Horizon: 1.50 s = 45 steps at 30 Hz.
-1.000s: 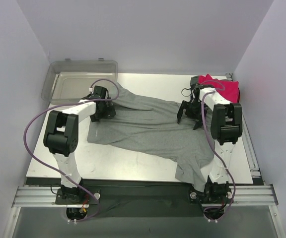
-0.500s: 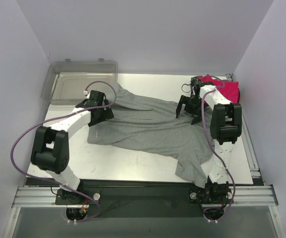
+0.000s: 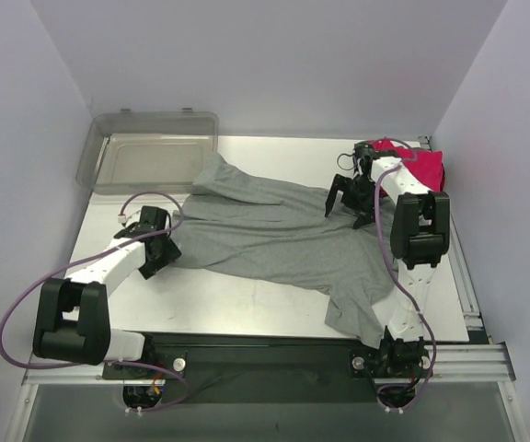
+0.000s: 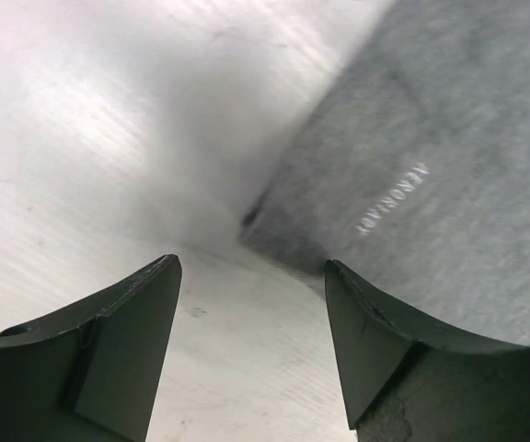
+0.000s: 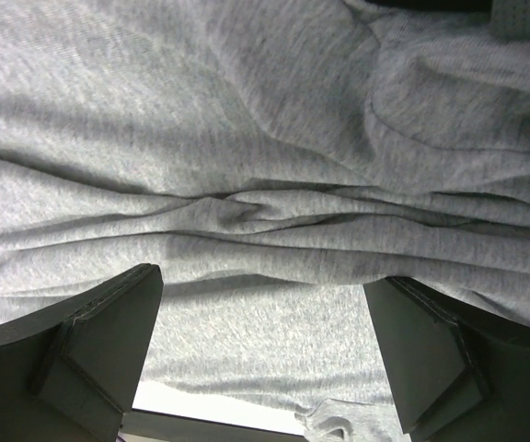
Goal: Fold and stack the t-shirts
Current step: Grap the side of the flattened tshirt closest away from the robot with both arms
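Grey shirt: we see the grey shirt spread unfolded and rumpled across the table.
Long axis: it runs on a slant, from the far left beside the clear bin down to the near right. There it reaches the table's front edge by the right arm's base and seems to droop over it.
Pink-red shirt: the pink-red shirt sits bunched in the far right corner, just beyond the right arm. We cannot tell whether it touches the grey one.
Left claw: the left claw is spread wide and holds nothing. It is low over bare table at the shirt's near left edge.
Key relation: from the left claw, the shirt's nearest corner lies just ahead and a little to the right. It lies flat on the table and is not yet between the fingers.
Right claw: the right claw is also spread wide and empty. It hangs over the wrinkled far right part of the grey shirt, with cloth filling its view.
Nearer arm: we judge the left arm nearer the left corner, and the right arm nearer the far right edge.
Step in hand: we judge that each arm is lining up on its own side to take hold and pull the shirt flat. No fold has been made yet.
Next move: the left claw would need to go forward and slightly right, low enough to pinch the corner.
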### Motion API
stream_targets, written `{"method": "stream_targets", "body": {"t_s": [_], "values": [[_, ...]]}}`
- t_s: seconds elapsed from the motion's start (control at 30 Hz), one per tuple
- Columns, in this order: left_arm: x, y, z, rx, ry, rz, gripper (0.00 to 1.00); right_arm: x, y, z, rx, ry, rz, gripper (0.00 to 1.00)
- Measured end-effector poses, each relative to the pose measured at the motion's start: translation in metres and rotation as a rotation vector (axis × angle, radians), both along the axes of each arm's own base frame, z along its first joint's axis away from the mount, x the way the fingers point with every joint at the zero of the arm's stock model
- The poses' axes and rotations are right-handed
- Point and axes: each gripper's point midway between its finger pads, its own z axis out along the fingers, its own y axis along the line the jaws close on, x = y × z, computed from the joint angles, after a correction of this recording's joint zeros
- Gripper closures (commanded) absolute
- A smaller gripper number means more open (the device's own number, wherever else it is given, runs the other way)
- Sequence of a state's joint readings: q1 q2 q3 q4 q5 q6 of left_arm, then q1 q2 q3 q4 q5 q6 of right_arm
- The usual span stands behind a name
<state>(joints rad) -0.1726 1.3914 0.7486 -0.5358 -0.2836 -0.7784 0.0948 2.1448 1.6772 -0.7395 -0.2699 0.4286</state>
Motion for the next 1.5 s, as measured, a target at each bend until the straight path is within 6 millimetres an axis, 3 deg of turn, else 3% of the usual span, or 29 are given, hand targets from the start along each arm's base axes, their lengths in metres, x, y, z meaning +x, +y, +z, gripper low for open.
{"method": "stream_targets", "body": {"t_s": [0.1,0.27,0.73,0.9,1.1,1.27,1.5], "values": [[-0.008,0.010,-0.001,-0.007,-0.003,0.050,0.28,-0.001,0.002,0.003,0.002,-0.010,0.009,0.02],[0.000,0.010,0.002,-0.027,-0.037,0.064,0.29,-0.004,0.001,0.007,0.001,-0.014,0.013,0.02],[0.012,0.009,-0.012,-0.047,-0.036,0.070,0.51,-0.013,0.004,0.005,0.000,0.000,0.021,0.03],[0.020,0.011,-0.013,-0.047,-0.057,0.073,0.70,-0.016,0.005,0.007,0.000,-0.004,0.025,0.02],[0.028,0.017,-0.014,-0.053,-0.077,0.082,0.99,-0.021,0.005,0.002,-0.001,0.013,0.024,0.02],[0.029,0.025,-0.013,-0.061,-0.081,0.103,1.00,-0.029,0.004,-0.004,-0.003,0.036,0.024,0.03],[0.017,0.053,-0.013,-0.061,-0.076,0.180,1.00,-0.032,0.003,-0.006,-0.004,0.046,0.024,0.03]]}}
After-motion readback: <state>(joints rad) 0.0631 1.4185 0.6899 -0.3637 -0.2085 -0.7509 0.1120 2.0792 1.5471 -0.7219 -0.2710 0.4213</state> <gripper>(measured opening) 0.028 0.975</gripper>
